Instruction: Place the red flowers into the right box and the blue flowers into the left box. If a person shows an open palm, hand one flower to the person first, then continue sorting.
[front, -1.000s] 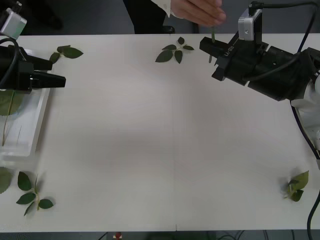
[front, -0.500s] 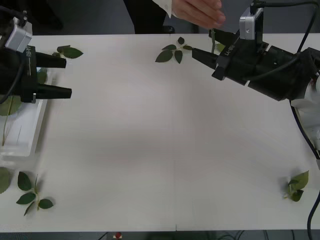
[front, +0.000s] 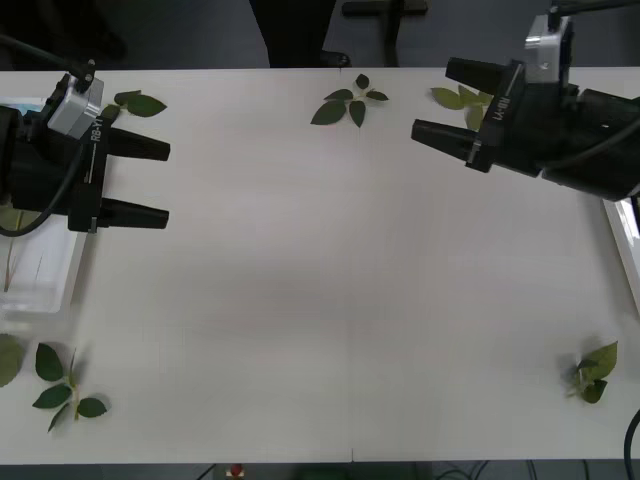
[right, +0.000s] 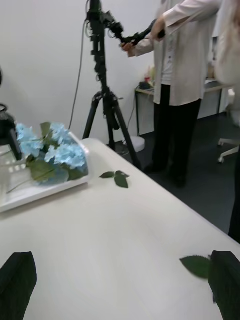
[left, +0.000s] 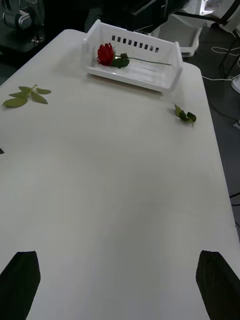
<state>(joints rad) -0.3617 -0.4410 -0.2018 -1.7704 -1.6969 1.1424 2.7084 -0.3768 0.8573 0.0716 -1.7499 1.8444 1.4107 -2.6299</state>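
Right tool (front: 437, 103) wide open, empty, above table; left tool (front: 152, 183) likewise.

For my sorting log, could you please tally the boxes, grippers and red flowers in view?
Boxes: 2, the left box and the right box
Grippers: 2, the left gripper and the right gripper, both open
Red flowers: 1, the red flower in the right box
Total: 5

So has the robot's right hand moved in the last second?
Yes. The right hand, open and empty, has pulled back toward the robot's right, away from the leaf sprig at the table's far edge.
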